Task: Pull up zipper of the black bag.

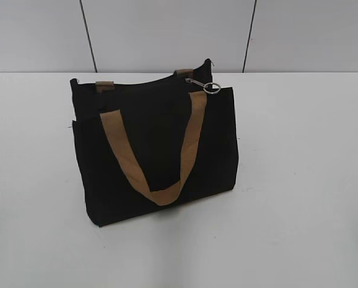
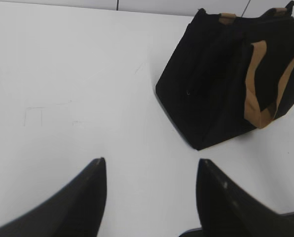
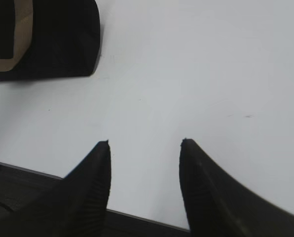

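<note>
standing upright on the table (image 1: 299, 180), the bag (image 1: 155, 150) shows its zipper (image 1: 210, 87) top right; left gripper (image 2: 152, 170) and right gripper (image 3: 144, 148) are part open, empty.

The right wrist view crops the black bag (image 3: 53, 44); its zipper (image 1: 208, 86) looks too small to read.

We see a white table (image 1: 299, 198) filling the view from nine to three o'clock; toward twelve, a pale grey panelled wall (image 1: 167, 33) with dark seams.
</note>
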Available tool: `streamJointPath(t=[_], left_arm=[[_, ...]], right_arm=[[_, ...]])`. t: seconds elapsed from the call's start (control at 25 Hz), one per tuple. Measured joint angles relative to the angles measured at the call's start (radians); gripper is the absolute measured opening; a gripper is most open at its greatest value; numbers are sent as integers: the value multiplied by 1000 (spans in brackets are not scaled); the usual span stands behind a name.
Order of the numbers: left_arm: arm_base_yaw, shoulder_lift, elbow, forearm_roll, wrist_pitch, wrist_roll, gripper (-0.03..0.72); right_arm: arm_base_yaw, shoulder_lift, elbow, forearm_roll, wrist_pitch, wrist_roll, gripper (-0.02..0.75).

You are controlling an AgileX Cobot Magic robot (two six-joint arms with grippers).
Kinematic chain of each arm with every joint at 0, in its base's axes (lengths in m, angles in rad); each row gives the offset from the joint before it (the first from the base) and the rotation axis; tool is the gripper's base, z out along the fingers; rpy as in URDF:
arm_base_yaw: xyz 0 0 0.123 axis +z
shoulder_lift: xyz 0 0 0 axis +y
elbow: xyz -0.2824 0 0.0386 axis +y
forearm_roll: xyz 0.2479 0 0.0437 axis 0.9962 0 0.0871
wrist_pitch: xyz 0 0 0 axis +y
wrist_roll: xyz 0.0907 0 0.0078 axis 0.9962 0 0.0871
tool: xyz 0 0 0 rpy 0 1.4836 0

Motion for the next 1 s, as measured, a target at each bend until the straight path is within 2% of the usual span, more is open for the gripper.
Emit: streamJointPath(t=[0.76, 0.88, 1.0], left_arm=[[1, 0, 0, 0, 0, 0, 417], [31, 0, 0, 0, 0, 0, 417], [92, 0, 0, 0, -1, 0, 410]], right_arm=[[0, 0, 0, -17, -1, 0, 361], [0, 0, 0, -17, -1, 0, 361], [0, 0, 0, -17, -1, 0, 361]])
